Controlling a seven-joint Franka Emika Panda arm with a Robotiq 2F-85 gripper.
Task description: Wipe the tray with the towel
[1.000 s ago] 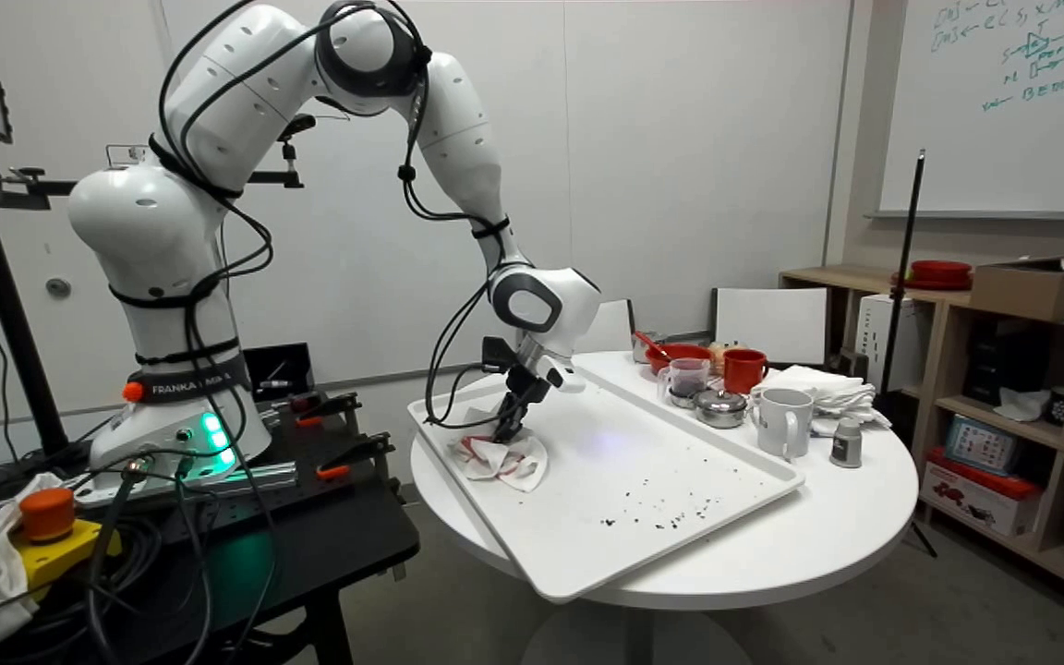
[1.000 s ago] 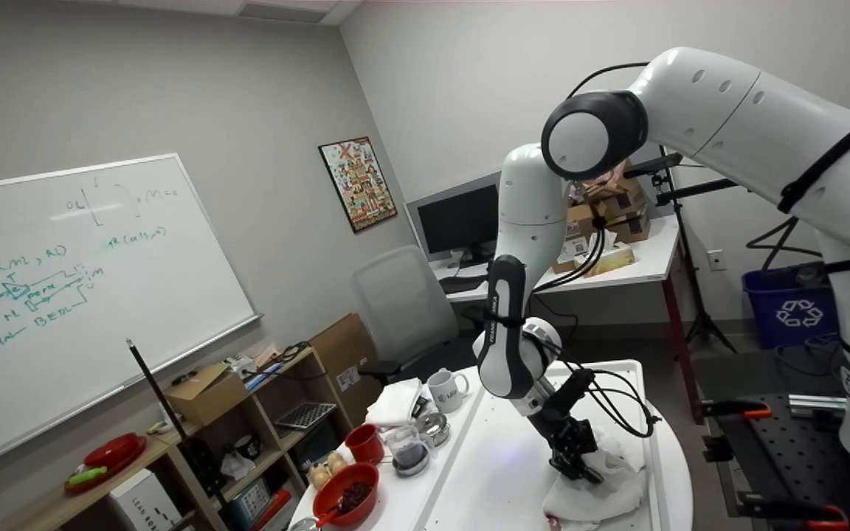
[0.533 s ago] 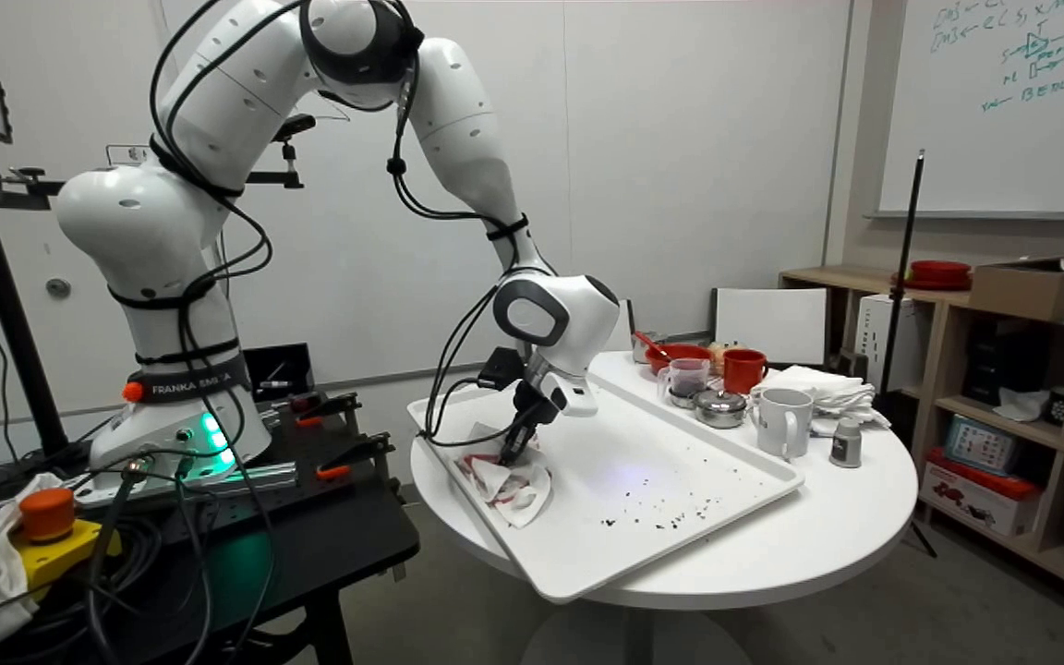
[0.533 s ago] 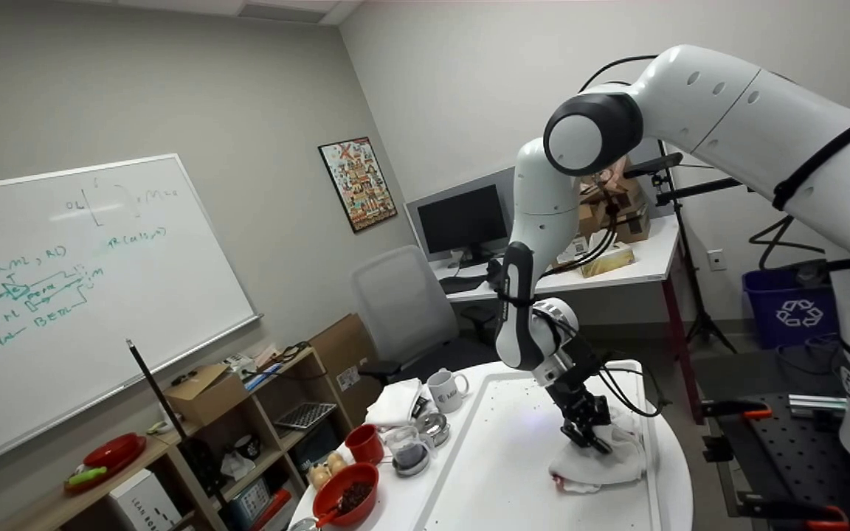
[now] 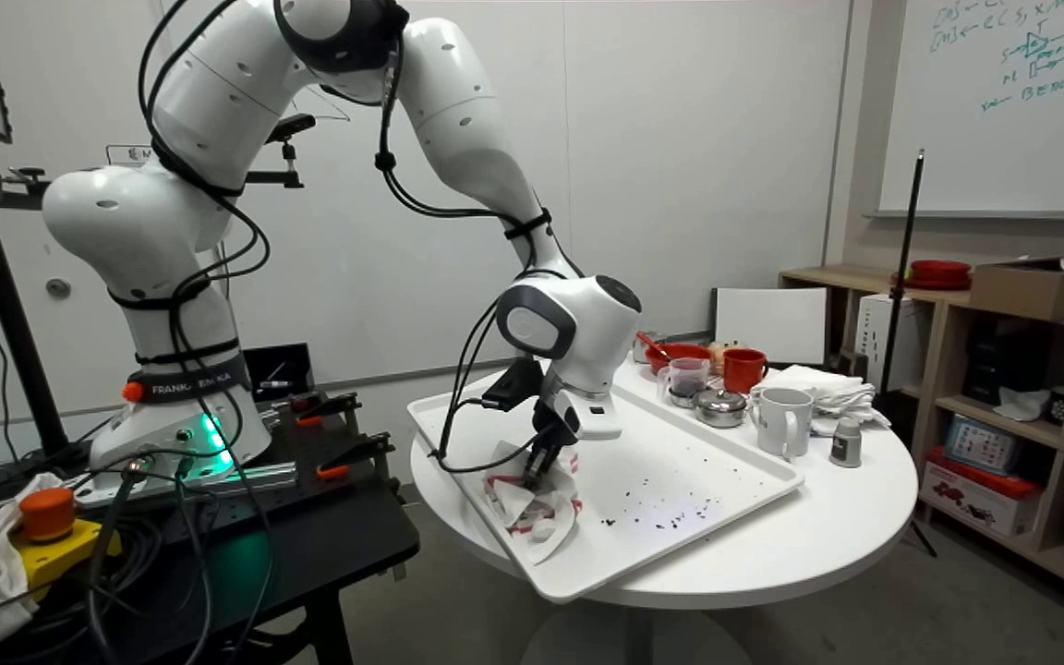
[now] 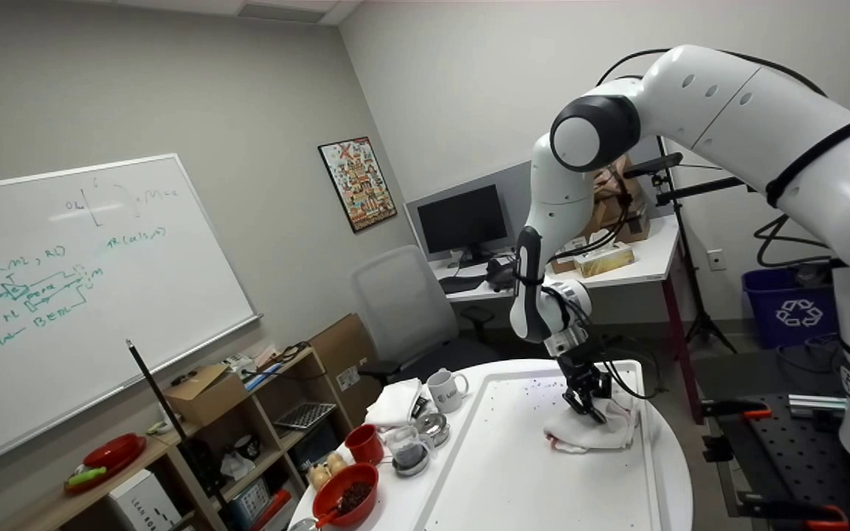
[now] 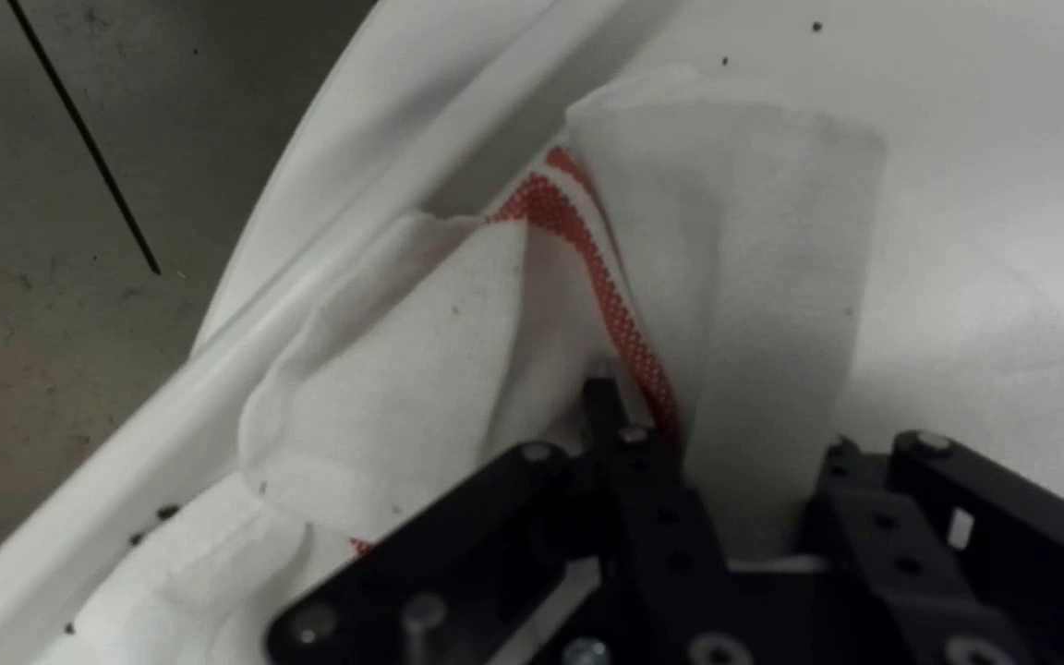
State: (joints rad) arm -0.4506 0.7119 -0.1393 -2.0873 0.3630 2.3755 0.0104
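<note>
The white towel with red stripes lies crumpled on the tray, in both exterior views (image 5: 546, 531) (image 6: 591, 431) and in the wrist view (image 7: 384, 369). The tray is large, white and rimmed, in both exterior views (image 5: 578, 577) (image 6: 513, 457); its rim shows in the wrist view (image 7: 329, 249). My gripper (image 5: 535, 476) (image 6: 587, 409) points down into the towel. In the wrist view its fingers (image 7: 726, 434) stand apart with thick folded cloth between them; the right fingertip is hidden. Dark crumbs (image 5: 671, 513) (image 6: 543, 383) lie on the tray; a few show in the wrist view (image 7: 816, 28).
Along the table's side stand a grey mug (image 5: 783, 423), a small grey bottle (image 5: 846, 443), a metal tin (image 5: 719, 406), a red mug (image 5: 744, 369), a red bowl (image 6: 347, 494) and folded white cloths (image 5: 818, 392). The tray's corner overhangs the round table's edge (image 5: 726, 591).
My gripper and the towel have moved together along the tray's edge, rightward and down in an exterior view, nearer the crumbs. The towel's folds have shifted.
</note>
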